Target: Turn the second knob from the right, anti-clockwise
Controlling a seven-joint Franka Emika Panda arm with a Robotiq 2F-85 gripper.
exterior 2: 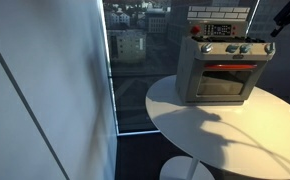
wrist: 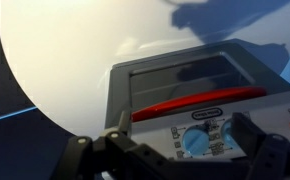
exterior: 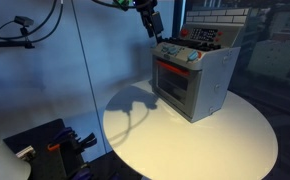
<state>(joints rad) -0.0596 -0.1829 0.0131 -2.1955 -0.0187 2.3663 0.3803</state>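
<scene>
A grey toy oven (exterior: 193, 80) with a red door handle stands on the round white table (exterior: 215, 140); it also shows in the other exterior view (exterior 2: 222, 72). A row of blue knobs (exterior 2: 235, 48) runs along its top front panel. My gripper (exterior: 150, 22) hangs above and to the side of the oven's knob end, apart from it, and reaches in from the top right in an exterior view (exterior 2: 285, 20). In the wrist view my gripper (wrist: 183, 122) is open and empty. One blue knob (wrist: 193, 142) lies between the fingers below; a second (wrist: 228, 134) is partly hidden by a finger.
The table's rim (exterior 2: 170, 125) drops off in front of the oven. A glass wall with a dark frame (exterior 2: 107, 70) stands beside the table. Dark equipment (exterior: 50, 145) sits low beside the table.
</scene>
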